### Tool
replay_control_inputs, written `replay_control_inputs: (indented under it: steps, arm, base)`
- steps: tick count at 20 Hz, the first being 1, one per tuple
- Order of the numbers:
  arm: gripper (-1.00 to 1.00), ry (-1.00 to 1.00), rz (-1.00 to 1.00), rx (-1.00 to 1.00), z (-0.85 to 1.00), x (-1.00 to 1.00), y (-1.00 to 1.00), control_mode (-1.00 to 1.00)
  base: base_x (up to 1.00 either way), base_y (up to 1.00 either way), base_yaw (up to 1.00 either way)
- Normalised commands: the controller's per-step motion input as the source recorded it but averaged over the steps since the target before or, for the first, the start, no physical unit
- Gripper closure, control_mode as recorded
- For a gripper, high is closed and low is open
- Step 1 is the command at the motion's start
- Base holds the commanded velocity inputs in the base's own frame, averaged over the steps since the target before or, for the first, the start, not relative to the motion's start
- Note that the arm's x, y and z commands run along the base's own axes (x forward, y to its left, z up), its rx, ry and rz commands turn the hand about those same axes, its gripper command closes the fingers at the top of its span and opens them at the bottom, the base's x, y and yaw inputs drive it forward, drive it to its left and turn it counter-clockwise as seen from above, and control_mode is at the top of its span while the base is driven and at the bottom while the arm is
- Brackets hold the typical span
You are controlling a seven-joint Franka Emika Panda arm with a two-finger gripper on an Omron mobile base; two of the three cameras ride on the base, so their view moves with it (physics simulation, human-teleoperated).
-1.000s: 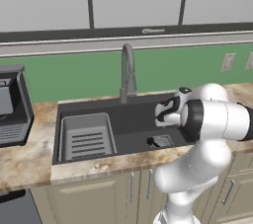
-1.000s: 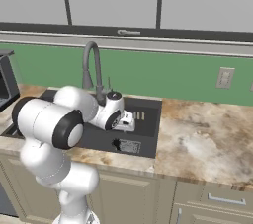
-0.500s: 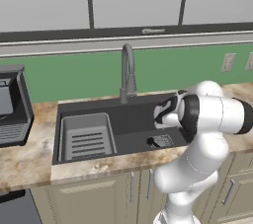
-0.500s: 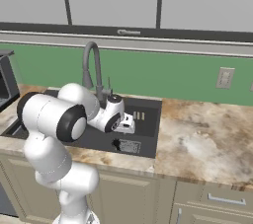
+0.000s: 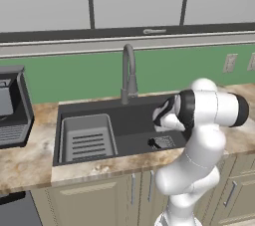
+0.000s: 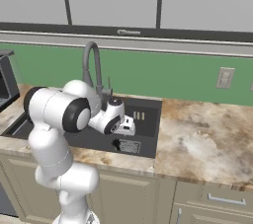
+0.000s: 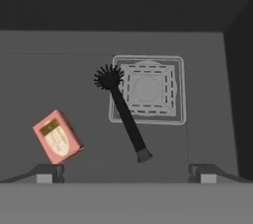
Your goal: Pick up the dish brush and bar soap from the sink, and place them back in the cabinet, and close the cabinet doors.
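Observation:
In the hand view the black dish brush (image 7: 126,119) lies on the floor of the dark sink (image 7: 207,119). Its bristly head rests at the drain grate's (image 7: 150,90) left edge and its handle slants toward me. The pinkish bar soap (image 7: 57,136) lies flat to the brush's left, apart from it. My gripper (image 7: 126,173) hangs open above them with nothing between its fingers. It hovers over the right part of the sink (image 5: 99,115) as seen from the left base, gripper (image 5: 162,118), and from the right base, gripper (image 6: 129,127). The cabinet and its doors are in view from both bases.
A grey gooseneck faucet (image 5: 128,70) rises behind the basin, close to my hand. A ribbed tray insert (image 5: 87,138) fills the sink's left part. A dark appliance (image 5: 12,105) stands on the counter at the left. Marbled counter (image 6: 207,139) stretches to the right.
My arm's upper joints have swung a little to the left while the hand has stayed over the sink's right part. The jaws have remained open.

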Motion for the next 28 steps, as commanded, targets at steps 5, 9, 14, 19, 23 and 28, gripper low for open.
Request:
replay_control_inputs:
  steps: [5, 9, 14, 19, 23, 28]
  arm:
    - [-1.00, 0.00, 0.00, 0.00, -0.19, 0.14, 0.00, -1.00]
    - [-1.00, 0.00, 0.00, 0.00, -0.20, 0.18, 0.00, -1.00]
    - [-1.00, 0.00, 0.00, 0.00, -0.22, 0.15, 0.00, -1.00]
    - [-1.00, 0.00, 0.00, 0.00, -0.21, 0.03, 0.00, -1.00]
    - [-1.00, 0.00, 0.00, 0.00, -0.20, 0.00, 0.00, -1.00]
    - [-1.00, 0.00, 0.00, 0.00, -0.18, 0.01, 0.00, -1.00]
  base:
    - [0.00, 0.00, 0.00]
    - [0.00, 0.00, 0.00]
    - [0.00, 0.00, 0.00]
    - [0.00, 0.00, 0.00]
    - [0.00, 0.00, 0.00]
    - [0.00, 0.00, 0.00]
